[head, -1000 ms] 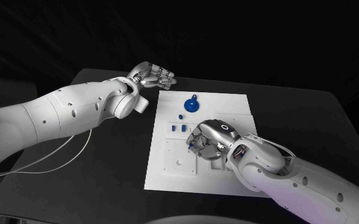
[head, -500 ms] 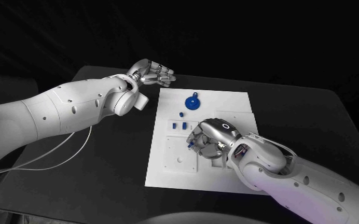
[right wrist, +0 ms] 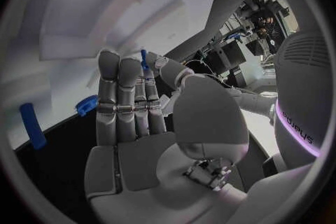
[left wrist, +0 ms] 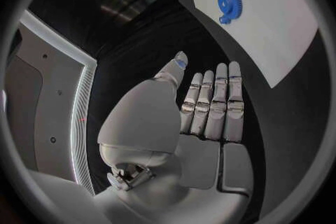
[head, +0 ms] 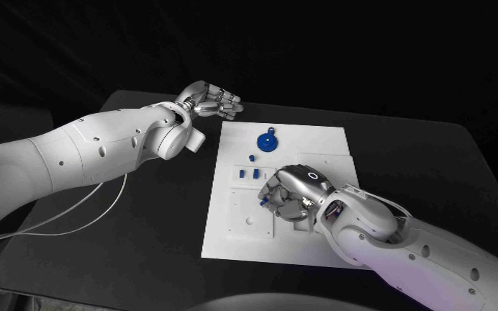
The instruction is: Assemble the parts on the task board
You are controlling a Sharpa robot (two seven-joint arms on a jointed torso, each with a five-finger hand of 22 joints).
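The white task board [head: 322, 145] lies in the middle of the black table. A blue gear [head: 267, 142] sits near its far edge, and the left wrist view shows it too [left wrist: 227, 0]. Small blue parts [head: 247, 175] stand on the board's left side. My right hand [head: 293, 196] hovers low over the board's middle. It pinches a thin blue pin [right wrist: 144, 60] between thumb and finger. My left hand [head: 211, 101] hangs over the bare table beyond the board's far left corner. Its fingers [left wrist: 213, 103] are straight and it holds nothing.
A white cable [head: 73, 214] trails across the table's left side under my left arm. A raised white block [head: 249, 219] with holes sits on the board's near left part. Another small blue part [right wrist: 31, 125] lies on the board near my right hand.
My left hand has drifted slightly farther from me. My right hand stays over the board's middle with the pin.
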